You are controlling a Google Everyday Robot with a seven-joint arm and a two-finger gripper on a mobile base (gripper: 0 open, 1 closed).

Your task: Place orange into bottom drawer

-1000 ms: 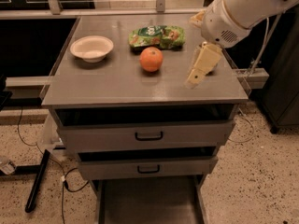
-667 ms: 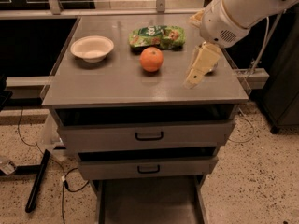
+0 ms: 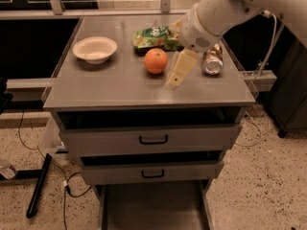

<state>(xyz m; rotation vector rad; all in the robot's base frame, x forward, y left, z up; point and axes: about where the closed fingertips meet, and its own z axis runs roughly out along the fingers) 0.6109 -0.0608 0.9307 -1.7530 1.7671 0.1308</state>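
Camera view: one look down over a grey cabinet, its top (image 3: 120, 83) and its drawers.
Orange (image 3: 156, 60): sits near the middle of the top, just in front of the green snack bag (image 3: 154, 36), well apart from the white bowl (image 3: 95, 49), with the metal can (image 3: 212, 61) off to the other side.
Gripper (image 3: 175, 79): hangs just beside the orange, between it and the can, slanting down toward the top. The claw is spread wide open, and no contact with the fruit shows.
Bottom drawer (image 3: 153, 210): pulled out at the cabinet's foot, below the two drawer fronts (image 3: 153, 140).
Handling: probably firm, fairly weighty and apt to roll, with a dimpled skin that should grip well.
Hold: best across its widest middle.
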